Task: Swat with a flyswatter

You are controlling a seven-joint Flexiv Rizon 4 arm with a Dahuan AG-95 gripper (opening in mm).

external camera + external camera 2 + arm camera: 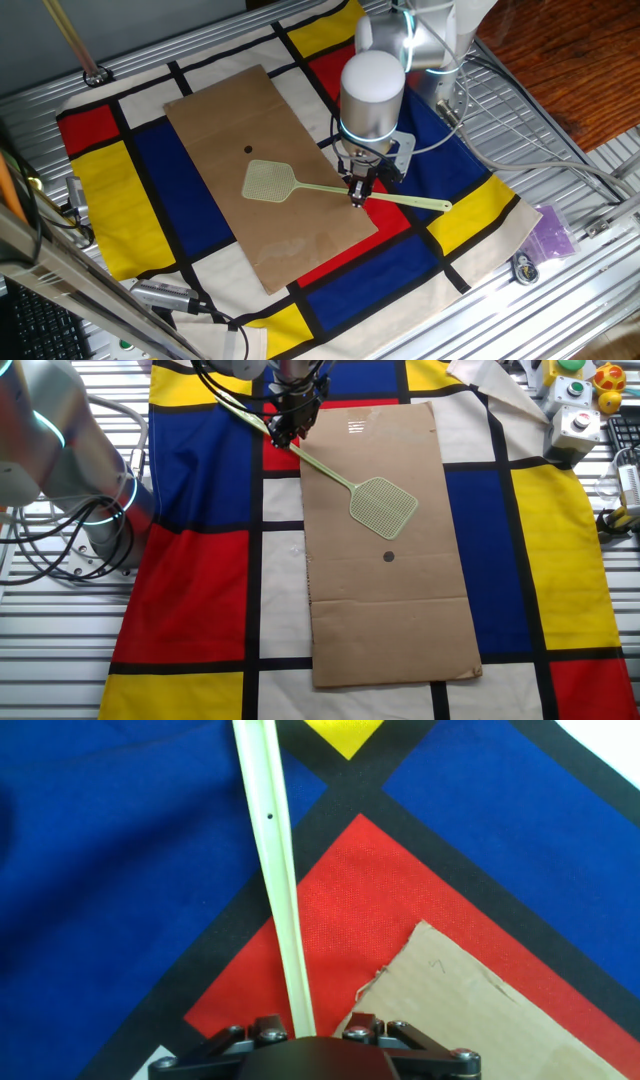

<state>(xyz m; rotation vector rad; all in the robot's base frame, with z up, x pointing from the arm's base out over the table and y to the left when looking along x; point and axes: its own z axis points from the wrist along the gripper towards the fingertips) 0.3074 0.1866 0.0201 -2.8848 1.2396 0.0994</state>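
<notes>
The pale yellow-green flyswatter (268, 181) lies across the brown cardboard sheet (290, 240), mesh head on the sheet, thin handle running out over the coloured cloth. My gripper (357, 196) stands straight down on the handle's middle, at the sheet's edge, jaws part open around it. The other fixed view shows the gripper (281, 436) at the sheet's (390, 620) far corner and the swatter head (383, 506) just beyond a small dark spot (389, 557). In the hand view the handle (275, 850) runs up from between the jaws (300, 1032), beside the cardboard's corner (470, 1010).
A red, blue, yellow and white checked cloth (150, 180) covers the table. A button box (575, 422) stands at a far corner. A purple bag (552, 232) lies off the cloth's edge. Cables (60, 550) trail by my arm's base.
</notes>
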